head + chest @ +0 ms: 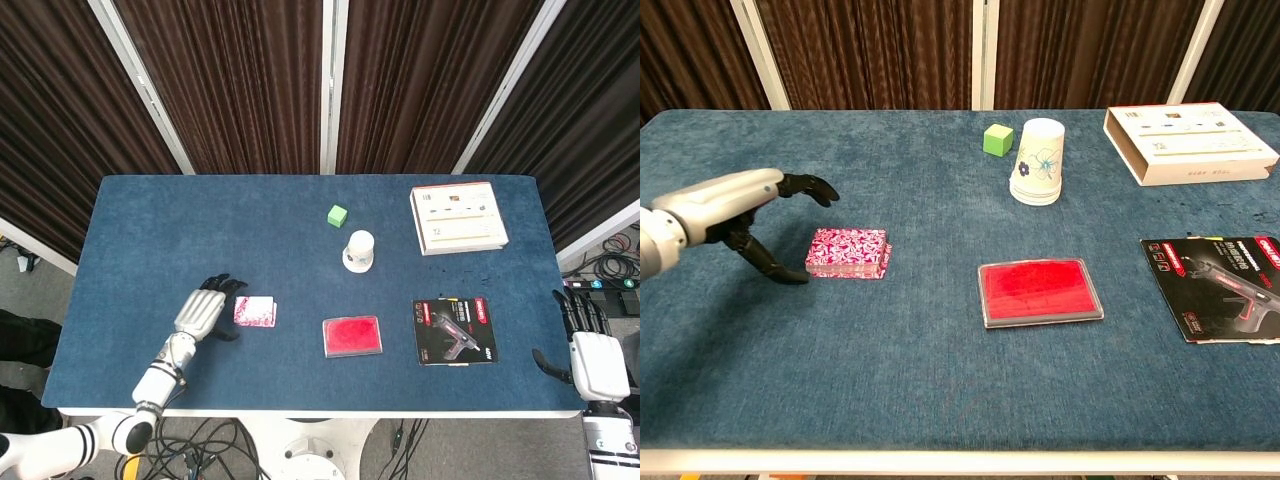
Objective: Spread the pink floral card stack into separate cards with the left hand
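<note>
The pink floral card stack (pixel 255 311) (pixel 847 253) lies with its bottom cards sticking out to the right on the blue table, left of centre. My left hand (pixel 201 309) (pixel 748 205) hovers just left of the stack, fingers spread and empty; its thumb tip sits close to the stack's left edge, and contact cannot be told. My right hand (pixel 594 350) stays off the table's right edge with its fingers apart, holding nothing; the chest view does not show it.
A red flat case (pixel 352 336) (pixel 1040 291) lies right of the stack. Farther back stand a paper cup (pixel 359 250) (pixel 1038 162) and a green cube (pixel 337 214) (pixel 998 139). A tool package (pixel 455 330) (pixel 1222 284) and a white box (pixel 458 217) (pixel 1188 143) occupy the right side.
</note>
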Motion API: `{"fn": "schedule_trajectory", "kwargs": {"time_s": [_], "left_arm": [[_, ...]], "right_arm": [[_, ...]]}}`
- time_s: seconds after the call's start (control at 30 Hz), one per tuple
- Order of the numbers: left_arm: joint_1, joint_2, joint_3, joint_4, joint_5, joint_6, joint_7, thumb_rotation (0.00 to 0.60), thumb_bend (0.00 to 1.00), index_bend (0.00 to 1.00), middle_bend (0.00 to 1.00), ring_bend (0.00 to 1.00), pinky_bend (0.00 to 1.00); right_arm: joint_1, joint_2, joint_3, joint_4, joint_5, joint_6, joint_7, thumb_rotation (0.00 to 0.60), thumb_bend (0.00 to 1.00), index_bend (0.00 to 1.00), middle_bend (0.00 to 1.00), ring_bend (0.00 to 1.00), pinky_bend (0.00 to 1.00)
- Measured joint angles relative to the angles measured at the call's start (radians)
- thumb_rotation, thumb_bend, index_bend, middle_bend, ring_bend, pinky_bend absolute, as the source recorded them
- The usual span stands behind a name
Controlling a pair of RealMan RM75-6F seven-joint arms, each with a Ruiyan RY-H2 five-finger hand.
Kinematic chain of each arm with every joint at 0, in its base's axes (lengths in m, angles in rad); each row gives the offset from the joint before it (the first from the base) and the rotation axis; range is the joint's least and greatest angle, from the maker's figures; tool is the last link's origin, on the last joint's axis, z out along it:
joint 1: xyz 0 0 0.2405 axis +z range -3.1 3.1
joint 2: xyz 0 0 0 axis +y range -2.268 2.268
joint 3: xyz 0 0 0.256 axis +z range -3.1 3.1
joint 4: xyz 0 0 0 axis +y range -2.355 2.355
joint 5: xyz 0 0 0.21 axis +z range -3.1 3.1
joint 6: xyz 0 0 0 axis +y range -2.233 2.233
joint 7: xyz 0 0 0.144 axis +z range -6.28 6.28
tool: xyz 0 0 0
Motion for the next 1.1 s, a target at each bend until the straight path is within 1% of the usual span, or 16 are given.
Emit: {"fn": "schedule_trajectory", "kwargs": {"time_s": [0.27,0.6,0.73,0.9,1.1], "left_arm": [[-0.017,-0.028,-0.004,0.012,-0.017,0.004,0.022,0.6,0.07,0.18,0.21,0.05,0.11],[-0.03,-0.066,-0.005,0.076,-0.054,-0.005,0.038,0.6,0.09,0.18,0.22,0.05,0.11],[-0.033,-0.066,-0.009,0.073,-0.063,-0.011,0.032,0.6,0.1,0.18,0.23,0.05,0.11],[-0.037,-0.062,-0.014,0.061,-0.08,-0.021,0.025,0.6,0.12,0.18,0.25,0.05,0.11],[-0.046,-0.074,-0.017,0.07,-0.085,-0.023,0.024,0.6,0.17,0.18,0.27,0.05,0.11]], "right_arm": [[-0.004,0.005,0.003,0.004,0.006,0.005,0.014,0.6,0.15,0.0,0.0,0.0,0.0],[-0.003,0.006,0.004,0.002,0.006,0.005,0.013,0.6,0.15,0.0,0.0,0.0,0.0],[-0.002,0.004,0.004,0.008,0.012,-0.001,0.015,0.6,0.15,0.0,0.0,0.0,0.0],[-0.001,0.0,0.004,0.017,0.014,-0.005,0.022,0.6,0.15,0.0,0.0,0.0,0.0],[-0.003,0.002,0.005,0.019,0.017,-0.003,0.027,0.6,0.15,0.0,0.0,0.0,0.0]]}}
